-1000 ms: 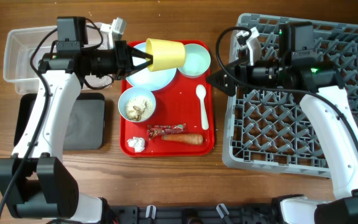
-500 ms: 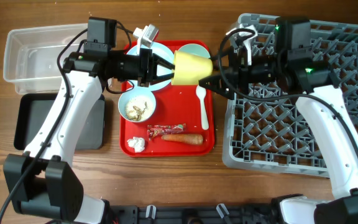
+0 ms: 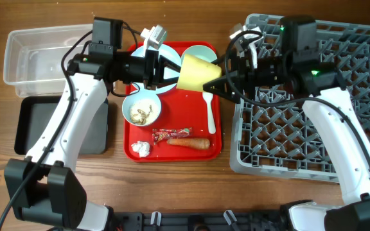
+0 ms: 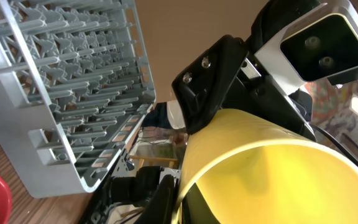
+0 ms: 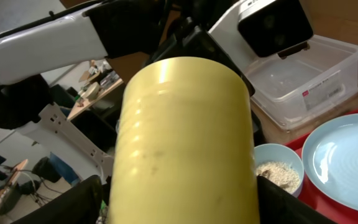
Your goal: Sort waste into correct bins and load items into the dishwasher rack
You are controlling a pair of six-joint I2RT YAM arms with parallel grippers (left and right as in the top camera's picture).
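**A:** How do the left jaws stand?

**B:** Pinched on the open end of the yellow plastic cup (image 3: 196, 72). The cup lies on its side in the air above the flat red serving tray (image 3: 180, 119).

**A:** And the right jaws?

**B:** Spread around the cup's closed end, with a black finger (image 5: 73, 205) at each flank. Whether they press the wall, I cannot tell.

**A:** What sits under the cup?

**B:** On the tray are a pale round plate (image 5: 347, 162) and a pale green bowl (image 3: 205, 52) at the back. A small pale blue-white bowl (image 3: 142, 108) holds beige crumbly scraps (image 3: 141, 114). A white spoon (image 3: 210, 110) lies along the right side. At the front a red-and-white crinkled wrapper (image 3: 172, 133) lies just beside an orange carrot (image 3: 188, 143), and a crumpled white tissue (image 3: 140, 148) sits in the left corner.

**A:** Farther out?

**B:** The large grey lattice rack (image 3: 300, 138) stands right of the tray on the wooden tabletop (image 3: 172, 186). On the left are the clear rectangular plastic tub (image 3: 37, 54) and, in front of it, the shallow black tray (image 3: 27, 125).
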